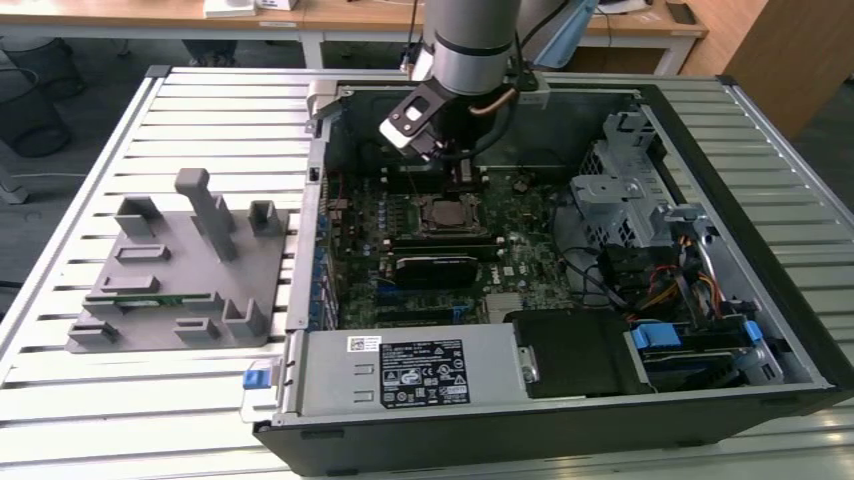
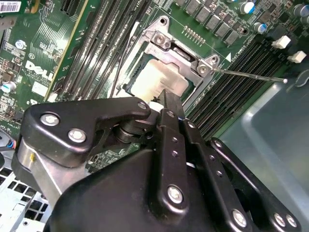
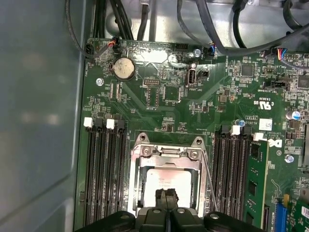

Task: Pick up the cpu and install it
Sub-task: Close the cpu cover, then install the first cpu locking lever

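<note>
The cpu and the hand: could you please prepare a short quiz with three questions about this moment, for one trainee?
1. Fill in: in the exterior view, the grey moulded plastic fixture stands on the exterior view's ___ of the open black computer case.
2. True or false: the small flat square silver-topped cpu lies outside that case.
3. Choose: the hand is
A) wide open above the fixture
B) shut, its tips at the cpu, which lies in the metal-framed socket
C) open around the cpu's edges

Key: 1 left; 2 false; 3 B.
</note>
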Tool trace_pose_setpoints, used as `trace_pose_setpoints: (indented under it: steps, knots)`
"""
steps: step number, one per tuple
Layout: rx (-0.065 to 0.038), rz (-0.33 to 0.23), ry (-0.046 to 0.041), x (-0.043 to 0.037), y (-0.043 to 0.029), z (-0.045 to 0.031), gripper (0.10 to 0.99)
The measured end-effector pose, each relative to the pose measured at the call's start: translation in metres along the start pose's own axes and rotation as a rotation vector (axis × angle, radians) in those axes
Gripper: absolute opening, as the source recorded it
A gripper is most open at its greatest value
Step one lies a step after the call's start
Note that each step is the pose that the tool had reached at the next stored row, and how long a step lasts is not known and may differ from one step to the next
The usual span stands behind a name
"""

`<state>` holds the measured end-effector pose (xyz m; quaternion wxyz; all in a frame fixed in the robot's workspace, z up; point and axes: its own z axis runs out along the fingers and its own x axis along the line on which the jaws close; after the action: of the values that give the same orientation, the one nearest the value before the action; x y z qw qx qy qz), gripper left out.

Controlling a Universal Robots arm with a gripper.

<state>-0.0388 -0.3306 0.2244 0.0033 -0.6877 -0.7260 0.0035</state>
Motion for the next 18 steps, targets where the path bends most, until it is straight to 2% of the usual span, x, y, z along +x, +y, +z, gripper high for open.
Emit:
trace_pose_setpoints:
  steps: [11,18]
  knots:
    - [0.000,0.000,-0.0001,0.0004,-0.0075,-0.0001,0.106]
    - [0.000,0.000,0.0002,0.0004,-0.0076,-0.0096,0.106]
